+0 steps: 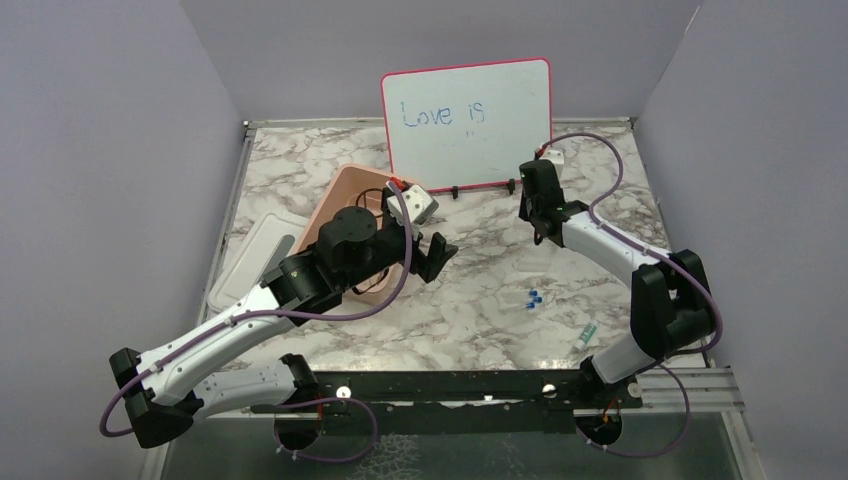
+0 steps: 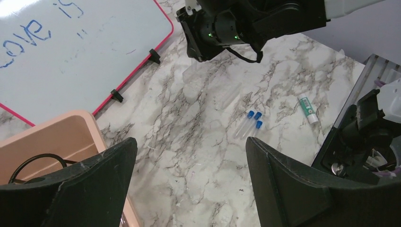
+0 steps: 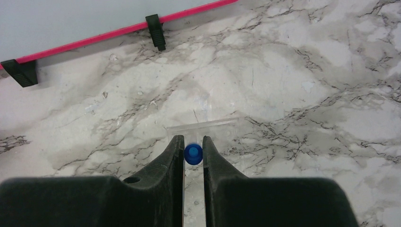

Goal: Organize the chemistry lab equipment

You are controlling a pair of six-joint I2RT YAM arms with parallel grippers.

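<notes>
**Right gripper** (image 3: pixel 193 147), near the foot of the whiteboard (image 1: pixel 465 115): I have it pinched on a blue-capped tube (image 3: pixel 193 153). The cap faces my wrist camera and the body is hidden beyond it. It hangs above a clear plastic piece (image 3: pixel 203 125) on the counter (image 3: pixel 307 94), too faint for me to say whether that is a rack.

**Left gripper** (image 2: pixel 189 156): spread wide with nothing between the fingers, hovering at the corner of the pink tub (image 2: pixel 56 130).

**Other items, in descending size:**
- the tub, with the black cable loop (image 2: pixel 33 156) inside
- the white lid (image 1: pixel 250 255), beside the tub
- the green-and-white stick (image 2: pixel 307 109), near my right arm's base
- three loose tubes (image 2: pixel 253 118), lying together mid-counter

**Hazards, as I judge them:**
- My grip is on a smooth, narrow cylinder close to its cap, so a tilt while lowering could let it pivot, slip out and roll.
- The clear piece is hard to make out, and a misjudged descent may strike its edge and shove it aside.
- The loose tubes will roll if either arm brushes them.
- My two arms work close together, so crossing paths could bring them into contact.
</notes>
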